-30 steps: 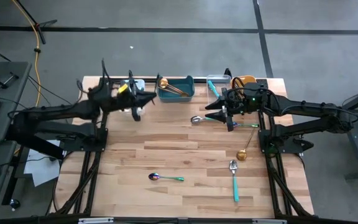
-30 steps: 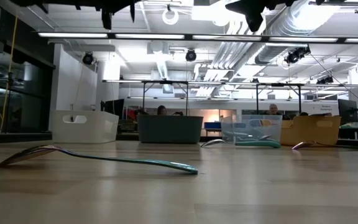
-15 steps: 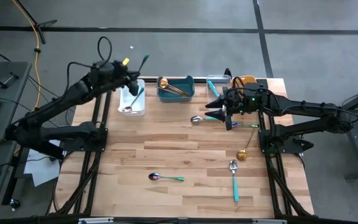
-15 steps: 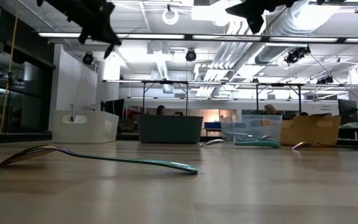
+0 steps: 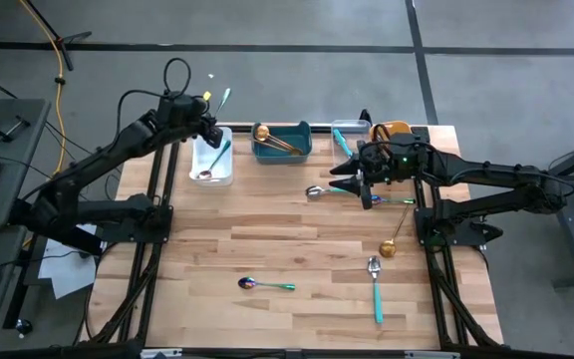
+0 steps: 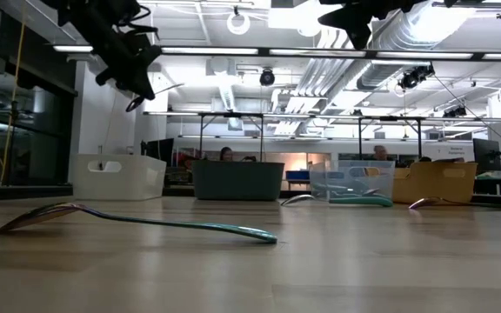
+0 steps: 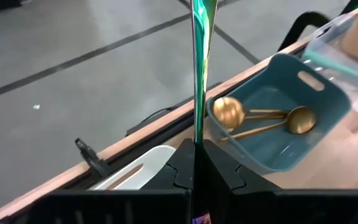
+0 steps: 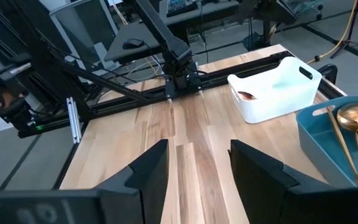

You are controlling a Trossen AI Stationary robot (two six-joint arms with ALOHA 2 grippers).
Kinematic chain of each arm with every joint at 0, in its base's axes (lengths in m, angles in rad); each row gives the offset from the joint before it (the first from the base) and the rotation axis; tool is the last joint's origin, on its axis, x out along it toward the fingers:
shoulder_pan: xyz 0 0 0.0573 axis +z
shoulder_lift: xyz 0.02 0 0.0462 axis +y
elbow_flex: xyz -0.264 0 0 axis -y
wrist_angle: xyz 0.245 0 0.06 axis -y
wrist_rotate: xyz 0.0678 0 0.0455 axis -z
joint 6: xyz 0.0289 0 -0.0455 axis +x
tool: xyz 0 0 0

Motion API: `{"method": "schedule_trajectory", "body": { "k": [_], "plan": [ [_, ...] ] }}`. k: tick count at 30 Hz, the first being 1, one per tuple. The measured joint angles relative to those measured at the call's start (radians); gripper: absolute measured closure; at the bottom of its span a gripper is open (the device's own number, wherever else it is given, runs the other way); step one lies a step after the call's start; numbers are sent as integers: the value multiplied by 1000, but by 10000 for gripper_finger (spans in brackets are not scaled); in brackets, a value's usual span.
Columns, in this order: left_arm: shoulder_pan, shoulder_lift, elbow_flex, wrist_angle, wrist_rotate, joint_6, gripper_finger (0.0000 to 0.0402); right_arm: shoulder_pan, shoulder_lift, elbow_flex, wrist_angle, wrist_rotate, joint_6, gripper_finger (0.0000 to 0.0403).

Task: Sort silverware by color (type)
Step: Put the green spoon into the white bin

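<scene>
Since a moment ago the left claw has moved to the upper left of the frame above the white bin, clamped on a green-handled spoon, suggesting a drop is near, while the right claw hovers open over the worktop.

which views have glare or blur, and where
Low view: ceiling strip lights glare white, and the near spoon on the table looks soft. Left wrist view: the held spoon's handle carries a bright streak. High view: evenly lit, faint shadows.
</scene>
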Motion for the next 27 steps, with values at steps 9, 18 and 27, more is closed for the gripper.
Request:
{"method": "schedule_trajectory", "body": {
  "k": [9, 18, 27],
  "plan": [
    [48, 76, 0, -36, -55, -54, 397, 0, 0, 0, 0, 0, 6, 238],
    [48, 167, -47, -90, -68, -88, 397, 0, 0, 0, -9, 1, 6, 238],
    [25, 190, -150, -107, -37, -158, 397, 0, 0, 0, -25, 1, 5, 238]
  ]
}}
